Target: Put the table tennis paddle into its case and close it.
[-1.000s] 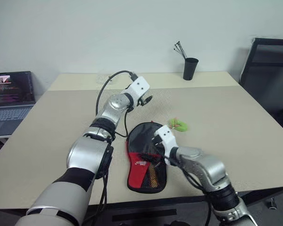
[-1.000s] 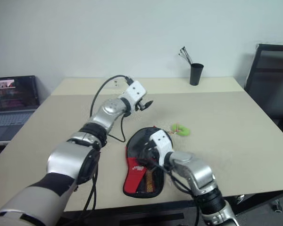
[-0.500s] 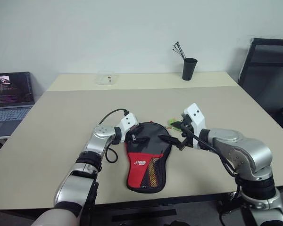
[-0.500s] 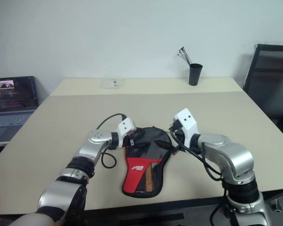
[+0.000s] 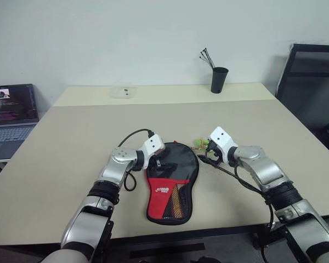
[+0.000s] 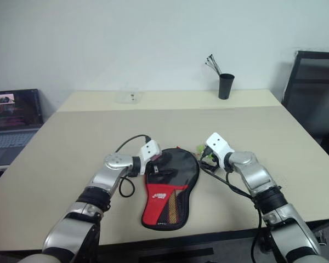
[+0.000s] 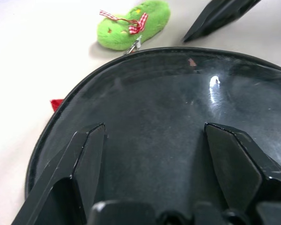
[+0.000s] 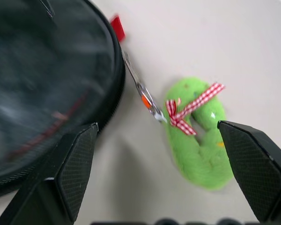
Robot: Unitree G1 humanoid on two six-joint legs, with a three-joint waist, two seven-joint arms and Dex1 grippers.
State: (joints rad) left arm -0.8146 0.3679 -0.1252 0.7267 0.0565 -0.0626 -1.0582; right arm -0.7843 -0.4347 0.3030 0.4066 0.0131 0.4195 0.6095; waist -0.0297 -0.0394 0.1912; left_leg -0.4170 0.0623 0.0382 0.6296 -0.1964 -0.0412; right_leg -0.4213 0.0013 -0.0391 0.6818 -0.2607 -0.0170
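Observation:
The case lies flat on the beige table, round black end away from me and red end toward me. Its glossy black top fills the left wrist view. A tan streak shows behind the mesh panel; the paddle itself is hidden. My left gripper is open, low over the case's upper left edge. My right gripper is open beside the case's upper right edge, with the metal zipper pull and the green plush zipper tag between its spread fingers.
At the table's far edge stand a black cup with pens and a small clear box. A laptop sits on a lower surface to the left. A black chair is at the right.
My left arm came down from above the table to the case's left edge. My right gripper left the top of the case and swung right, to the zipper tag.

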